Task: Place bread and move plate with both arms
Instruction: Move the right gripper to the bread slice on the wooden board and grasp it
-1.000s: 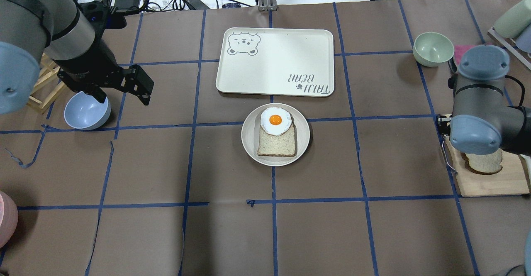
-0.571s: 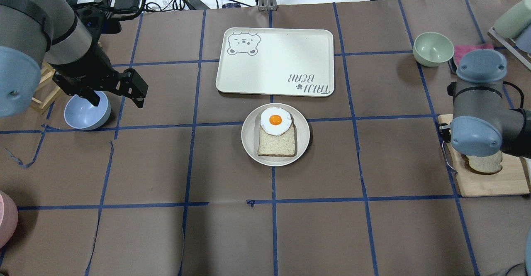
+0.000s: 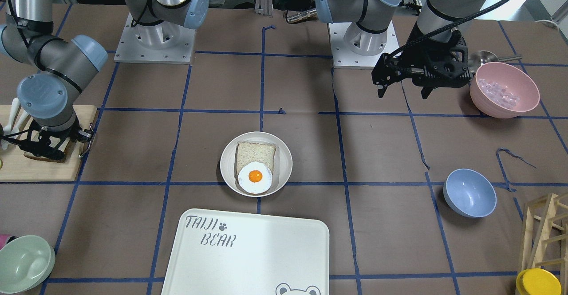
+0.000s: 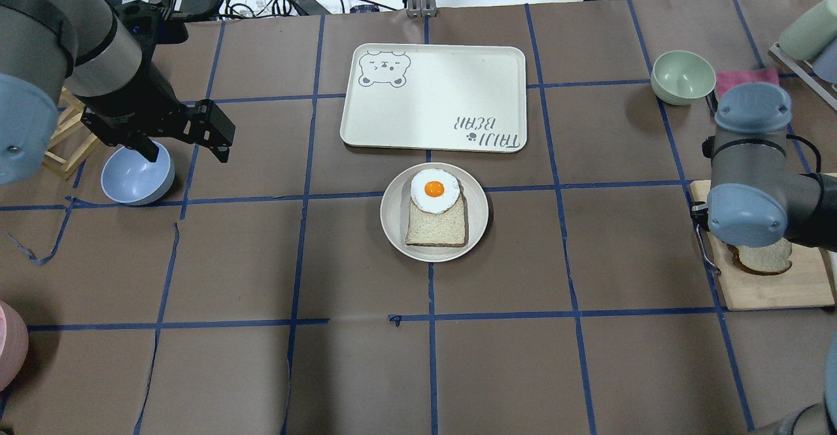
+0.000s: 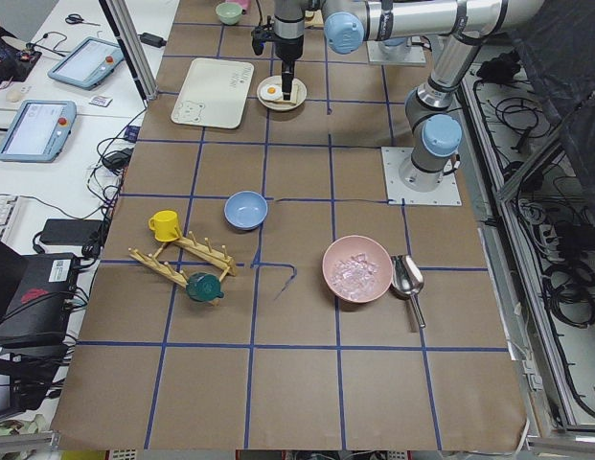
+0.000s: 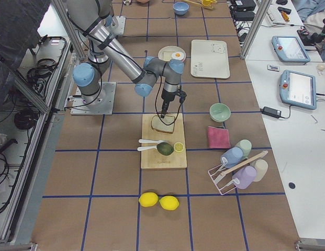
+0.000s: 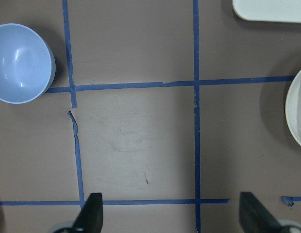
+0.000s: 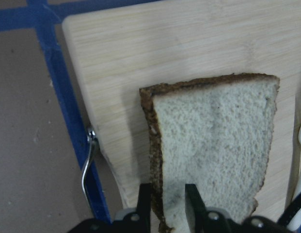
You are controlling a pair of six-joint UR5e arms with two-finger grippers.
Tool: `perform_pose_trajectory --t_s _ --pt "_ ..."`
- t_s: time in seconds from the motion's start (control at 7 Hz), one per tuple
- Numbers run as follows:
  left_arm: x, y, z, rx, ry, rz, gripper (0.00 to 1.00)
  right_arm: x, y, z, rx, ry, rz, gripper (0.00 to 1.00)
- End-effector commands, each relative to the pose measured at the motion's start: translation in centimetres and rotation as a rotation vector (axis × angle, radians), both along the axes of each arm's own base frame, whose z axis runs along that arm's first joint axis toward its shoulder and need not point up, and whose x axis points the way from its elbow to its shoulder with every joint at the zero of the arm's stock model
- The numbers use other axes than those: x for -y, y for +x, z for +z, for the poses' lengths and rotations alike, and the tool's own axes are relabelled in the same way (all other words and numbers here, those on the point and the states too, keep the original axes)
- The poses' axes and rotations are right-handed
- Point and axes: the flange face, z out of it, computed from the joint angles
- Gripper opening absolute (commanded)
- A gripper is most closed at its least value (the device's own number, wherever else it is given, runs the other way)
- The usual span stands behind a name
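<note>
The bread (image 8: 213, 145), a pale slice with a dark crust, lies on a wooden cutting board (image 4: 771, 291) at the table's right edge. My right arm partly hides it in the overhead view (image 4: 762, 260). My right gripper (image 8: 169, 206) is down on it, fingers partly open and closing on its crust edge. The round off-white plate (image 4: 392, 226) sits mid-table and holds a squarer slice (image 4: 437, 226) with a fried egg (image 4: 433, 190). My left gripper (image 4: 188, 154) hovers open and empty by a blue bowl (image 4: 134, 176), far left of the plate.
The white TAIJI BEAR tray (image 4: 444, 95) lies just beyond the plate. A green bowl (image 4: 683, 76) stands at the far right. A pink bowl of ice (image 3: 503, 88) is near my left arm. A wooden rack (image 3: 543, 233) stands beyond the blue bowl.
My left gripper has stayed almost still. My right wrist has shifted a little over the board, covering more of the bread.
</note>
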Motion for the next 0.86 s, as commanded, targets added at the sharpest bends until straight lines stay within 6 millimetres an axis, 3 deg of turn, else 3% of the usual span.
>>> perform_pose_trajectory --t_s 0.0,0.43,0.57,0.71 --pt "0.4 -0.6 0.7 -0.057 -0.025 -0.013 1.00 -0.2 -0.4 -0.3 -0.008 0.021 -0.002 0.00" --pt "0.5 -1.3 0.4 -0.055 -0.017 -0.031 1.00 0.0 -0.4 1.0 -0.011 0.006 0.026 0.00" --pt "0.4 -1.3 0.5 -0.049 -0.017 -0.032 1.00 -0.2 -0.3 2.5 -0.008 0.001 0.081 0.00" --pt "0.2 -1.3 0.3 -0.048 -0.013 -0.035 1.00 -0.4 0.3 5.2 -0.025 -0.044 0.101 0.00"
